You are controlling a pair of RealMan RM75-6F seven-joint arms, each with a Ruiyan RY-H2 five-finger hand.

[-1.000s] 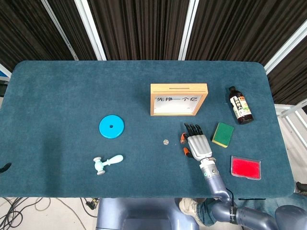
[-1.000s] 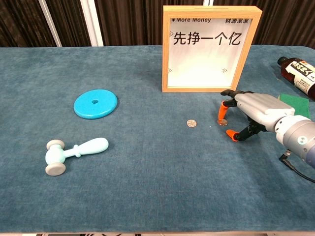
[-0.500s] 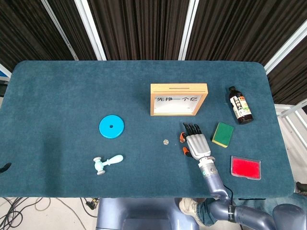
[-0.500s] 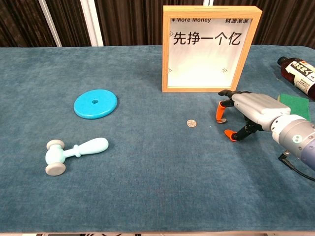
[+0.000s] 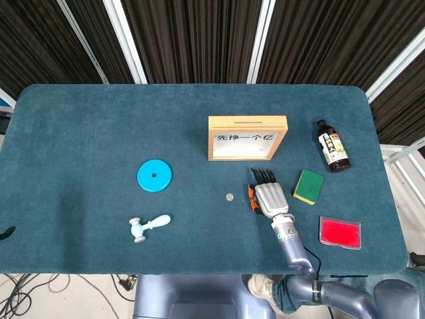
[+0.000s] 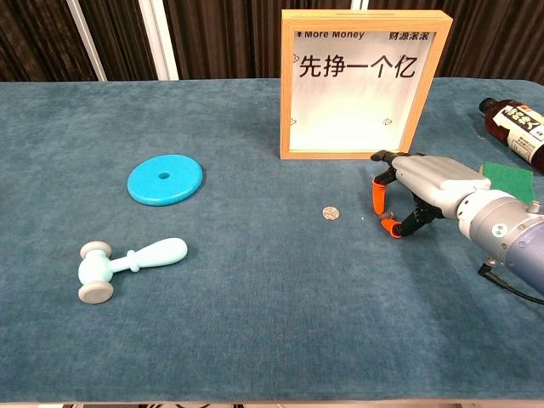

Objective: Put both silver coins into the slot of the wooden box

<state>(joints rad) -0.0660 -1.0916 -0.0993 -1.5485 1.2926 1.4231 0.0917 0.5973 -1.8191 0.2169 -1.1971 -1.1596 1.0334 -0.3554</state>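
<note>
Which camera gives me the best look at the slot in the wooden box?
The head view: it looks down on the wooden box, so the slot shows as a thin dark line along its top edge. The chest view faces the box front and shows mostly its printed panel; the slot is just a faint thin line there.
</note>
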